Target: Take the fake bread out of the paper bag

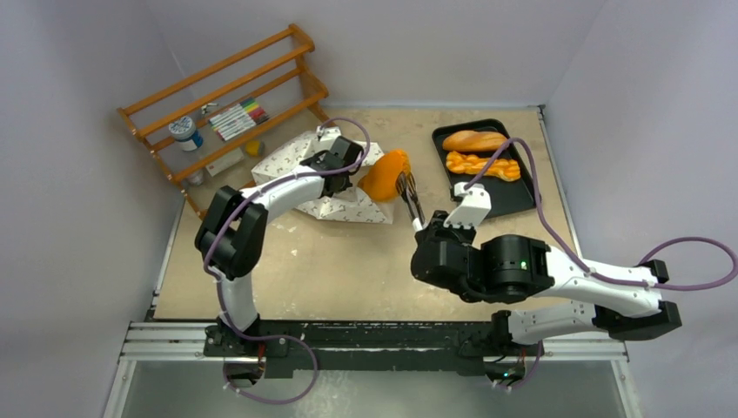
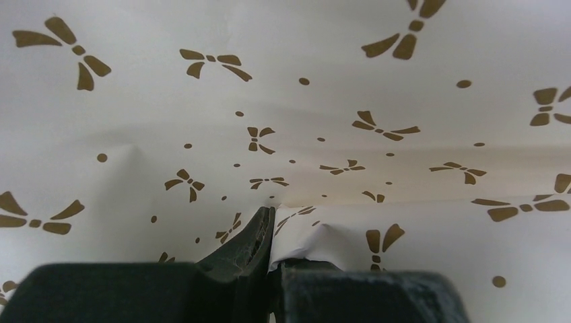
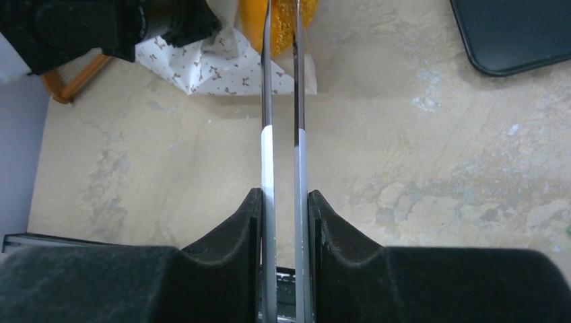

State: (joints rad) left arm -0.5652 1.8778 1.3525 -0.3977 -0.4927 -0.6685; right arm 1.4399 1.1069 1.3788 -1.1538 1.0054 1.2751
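The off-white paper bag (image 1: 300, 170) with small dark marks lies at the back left of the table. My left gripper (image 1: 344, 170) is shut on a fold of the bag's paper (image 2: 303, 101), pinched between its fingertips (image 2: 275, 215). My right gripper (image 3: 283, 198) is shut on a pair of metal tongs (image 3: 281, 134), which reach forward (image 1: 407, 196). The tong tips close on an orange fake bread (image 1: 385, 174) at the bag's right-hand mouth. The bread (image 3: 252, 20) shows at the top edge of the right wrist view, next to the bag (image 3: 202, 64).
A black tray (image 1: 513, 187) at the back right holds a tan loaf (image 1: 474, 139) and an orange braided bread (image 1: 481, 165); its corner shows in the right wrist view (image 3: 512, 33). A wooden rack (image 1: 226, 104) with markers and a jar stands at the back left.
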